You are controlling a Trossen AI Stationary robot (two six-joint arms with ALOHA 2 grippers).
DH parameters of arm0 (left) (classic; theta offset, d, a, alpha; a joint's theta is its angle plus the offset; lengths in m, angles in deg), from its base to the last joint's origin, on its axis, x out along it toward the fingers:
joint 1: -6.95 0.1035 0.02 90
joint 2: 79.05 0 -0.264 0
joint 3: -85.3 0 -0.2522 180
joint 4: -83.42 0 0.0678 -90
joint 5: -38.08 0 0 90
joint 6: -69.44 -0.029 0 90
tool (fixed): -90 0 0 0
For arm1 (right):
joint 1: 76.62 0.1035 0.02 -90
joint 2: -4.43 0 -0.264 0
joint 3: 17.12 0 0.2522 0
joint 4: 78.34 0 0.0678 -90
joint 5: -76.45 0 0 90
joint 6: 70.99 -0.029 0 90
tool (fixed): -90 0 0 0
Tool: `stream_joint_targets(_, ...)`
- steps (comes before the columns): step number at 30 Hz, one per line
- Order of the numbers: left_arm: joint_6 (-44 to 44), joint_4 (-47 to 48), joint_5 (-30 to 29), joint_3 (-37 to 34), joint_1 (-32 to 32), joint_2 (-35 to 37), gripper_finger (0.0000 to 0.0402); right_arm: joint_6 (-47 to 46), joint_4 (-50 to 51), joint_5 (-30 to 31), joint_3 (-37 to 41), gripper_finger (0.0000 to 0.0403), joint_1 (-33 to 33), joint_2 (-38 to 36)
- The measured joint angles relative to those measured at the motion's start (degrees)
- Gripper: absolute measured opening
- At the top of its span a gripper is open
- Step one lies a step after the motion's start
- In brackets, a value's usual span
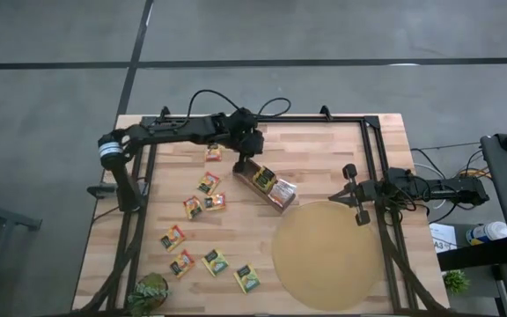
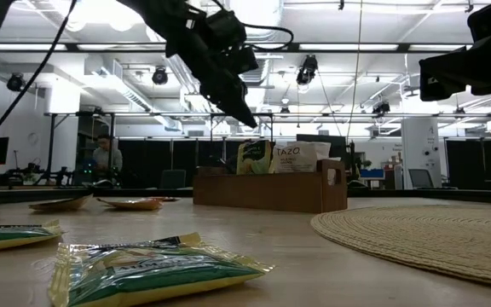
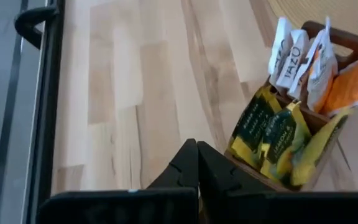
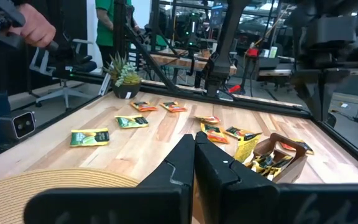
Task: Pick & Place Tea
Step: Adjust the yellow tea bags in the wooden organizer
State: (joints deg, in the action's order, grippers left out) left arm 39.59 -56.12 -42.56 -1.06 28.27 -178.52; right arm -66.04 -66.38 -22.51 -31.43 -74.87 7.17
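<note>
Several tea sachets lie flat and scattered on the left half of the wooden table, among them a green-yellow one (image 1: 215, 261) and an orange-red one (image 1: 213, 152). A brown wooden box (image 1: 267, 187) stands mid-table with more sachets (image 3: 272, 134) upright inside it. My left gripper (image 1: 245, 163) is shut and empty. It hangs slanting down just above the box's far-left end (image 2: 247, 119), its tips (image 3: 197, 165) beside the box's corner. My right gripper (image 4: 194, 152) is shut and empty, waiting level at the table's right edge (image 1: 352, 190).
A big round woven mat (image 1: 328, 255) lies at the near right, close to the box. A small potted plant (image 1: 150, 292) stands at the near left corner. A black frame rail (image 3: 48, 106) runs round the table's edges. A person (image 4: 17, 37) stands beyond the table.
</note>
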Motion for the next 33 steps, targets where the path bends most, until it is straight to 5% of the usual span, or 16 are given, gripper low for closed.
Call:
stream_joint_targets(13,1.5,-6.8,4.3,4.8,-1.2,-8.5,0.0,0.0,0.0,0.0,0.0,0.0008,0.0,0.0)
stream_joint_targets(33,1.8,3.6,4.5,8.9,-2.4,-14.8,0.0,0.0,0.0,0.0,0.0,0.0008,0.0,0.0)
